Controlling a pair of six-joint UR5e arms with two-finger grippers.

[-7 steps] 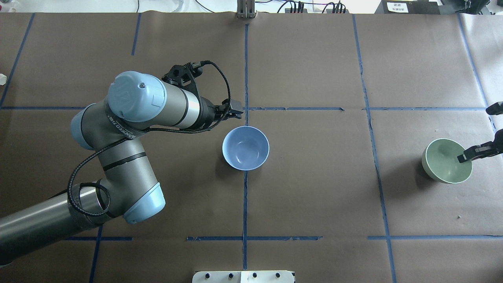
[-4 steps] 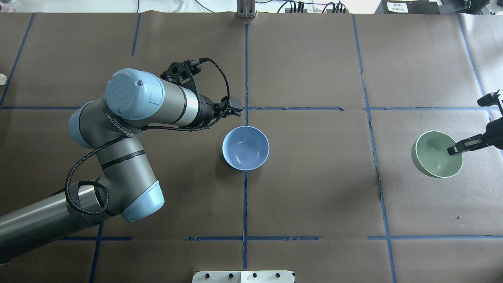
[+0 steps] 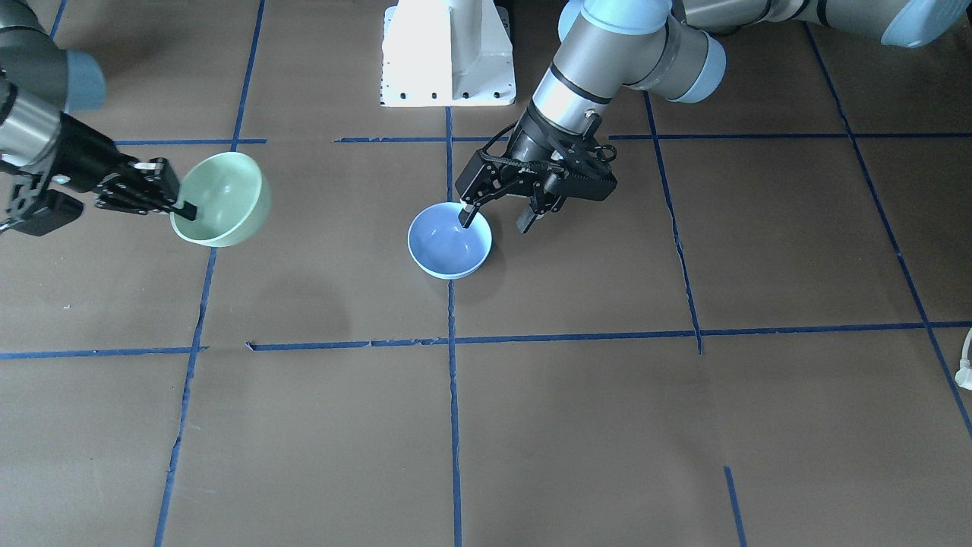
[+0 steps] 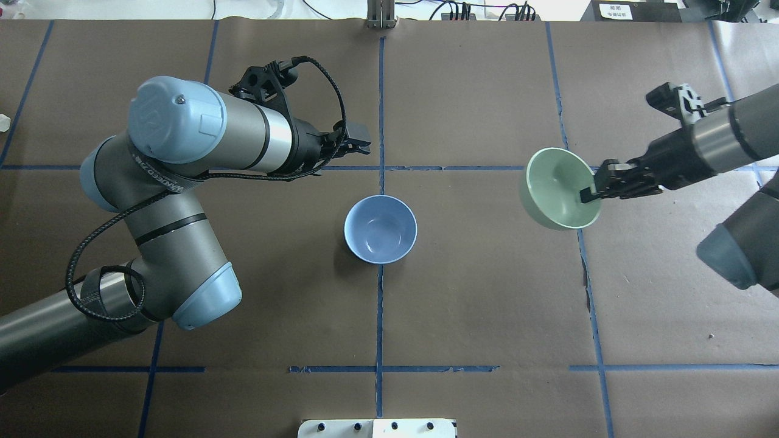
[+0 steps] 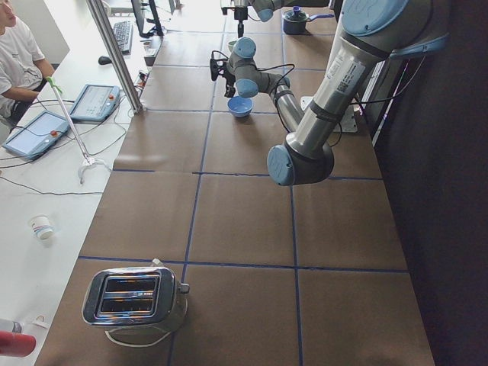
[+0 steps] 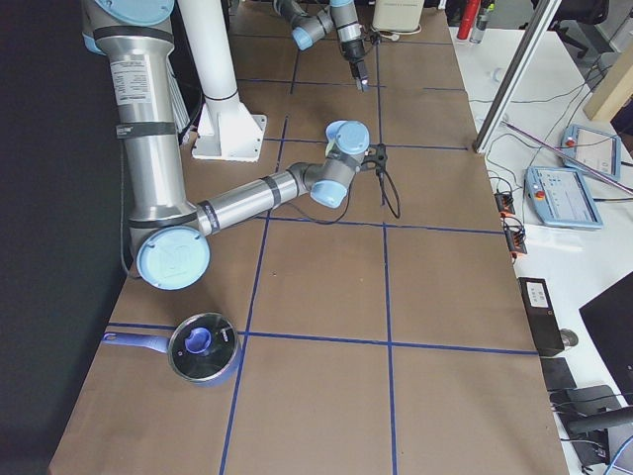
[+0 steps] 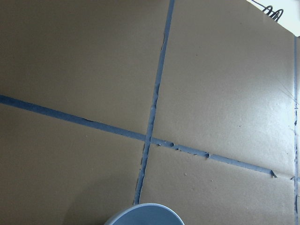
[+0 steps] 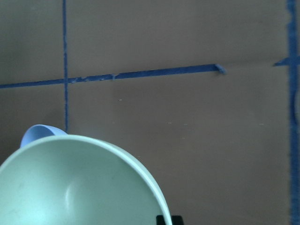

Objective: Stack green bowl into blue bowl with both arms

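My right gripper (image 4: 589, 194) is pinching the rim of the glossy mint-green round bowl (image 4: 554, 190), tilted in the air right of centre in the overhead view, so pickup looks done. The smooth periwinkle-blue round bowl (image 4: 380, 229) sits mid-frame, empty. My left gripper (image 3: 494, 224) hovers near it, fingers spread, holding nothing. Left to do: carry across, lower in, release.

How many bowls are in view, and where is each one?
2. The pale blue round bowl stands on the brown table near its middle. The mint-green round bowl is held by its rim in the right gripper, tilted, above the table. No other bowl shows.
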